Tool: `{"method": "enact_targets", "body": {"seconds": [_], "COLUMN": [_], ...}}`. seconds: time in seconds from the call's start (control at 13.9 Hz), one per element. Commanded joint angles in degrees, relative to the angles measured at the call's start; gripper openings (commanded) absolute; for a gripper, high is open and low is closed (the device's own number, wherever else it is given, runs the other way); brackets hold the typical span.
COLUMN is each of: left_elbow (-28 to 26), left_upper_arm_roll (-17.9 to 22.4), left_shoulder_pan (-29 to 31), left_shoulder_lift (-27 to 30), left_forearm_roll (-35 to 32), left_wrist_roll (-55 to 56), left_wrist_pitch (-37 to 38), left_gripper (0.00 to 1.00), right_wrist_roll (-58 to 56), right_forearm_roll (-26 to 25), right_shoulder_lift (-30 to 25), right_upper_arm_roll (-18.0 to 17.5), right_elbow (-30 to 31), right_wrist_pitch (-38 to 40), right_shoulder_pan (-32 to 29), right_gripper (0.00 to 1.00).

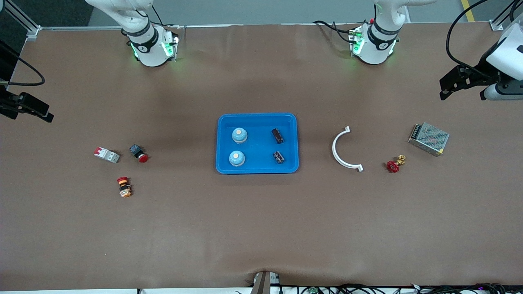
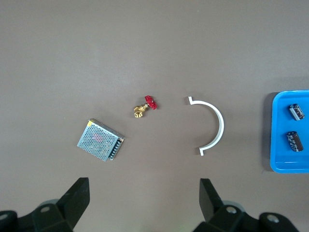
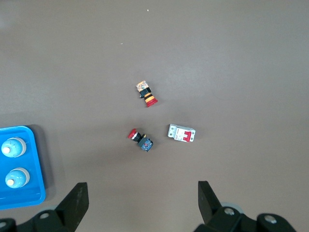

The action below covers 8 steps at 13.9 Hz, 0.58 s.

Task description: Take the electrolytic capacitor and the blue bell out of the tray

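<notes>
**Capacitors and bells sit in the tray, both arms wait with empty jaws**

Capacitors, two short black cylinders with pale markings, lie on their sides in the blue tray (image 1: 257,117) at mid-counter. In the front view, one capacitor (image 1: 277,135) is at the tray's 2 o'clock and the other capacitor (image 1: 279,157) at its 4 o'clock, on the side toward the left arm's end. Two pale blue domed bells with cream buttons stand upright toward the right arm's end, one bell (image 1: 240,135) at 10 o'clock and the other bell (image 1: 236,158) at 8 o'clock. None of the four touch.

The left arm waits with its left jaws spread wide and empty, up in the air over the counter (image 1: 261,228) at about 1 o'clock from the mesh power supply (image 1: 428,139). The right arm's right jaws are equally wide and empty, over the counter at about 10 o'clock from the circuit breaker (image 1: 107,154).

A white curved bracket (image 1: 341,149) lies at the tray's 3 o'clock.
</notes>
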<state>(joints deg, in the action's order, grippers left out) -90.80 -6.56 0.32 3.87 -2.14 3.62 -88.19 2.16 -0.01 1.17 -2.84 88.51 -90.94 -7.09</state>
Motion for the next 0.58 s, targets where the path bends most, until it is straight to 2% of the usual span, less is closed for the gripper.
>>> {"method": "enact_targets", "body": {"seconds": [0.0, 0.5], "left_elbow": [0.5, -0.7], "left_upper_arm_roll": [0.4, 0.1], "left_shoulder_pan": [0.2, -0.3], "left_shoulder_lift": [0.4, -1.9], "left_forearm_roll": [0.9, 2.8], "left_wrist_roll": [-0.5, 0.0], "left_wrist_pitch": [1.4, 1.3], "left_gripper": [1.00, 1.00], "right_wrist_roll": [0.1, 0.2], "right_forearm_roll": [-0.5, -0.2], "right_shoulder_lift": [-1.6, -1.6], "right_upper_arm_roll": [-0.7, -0.7], "right_elbow": [1.3, 1.6], "right_wrist_pitch": [0.5, 0.2], "right_shoulder_pan": [-1.3, -1.5], "right_gripper": [1.00, 1.00]}}
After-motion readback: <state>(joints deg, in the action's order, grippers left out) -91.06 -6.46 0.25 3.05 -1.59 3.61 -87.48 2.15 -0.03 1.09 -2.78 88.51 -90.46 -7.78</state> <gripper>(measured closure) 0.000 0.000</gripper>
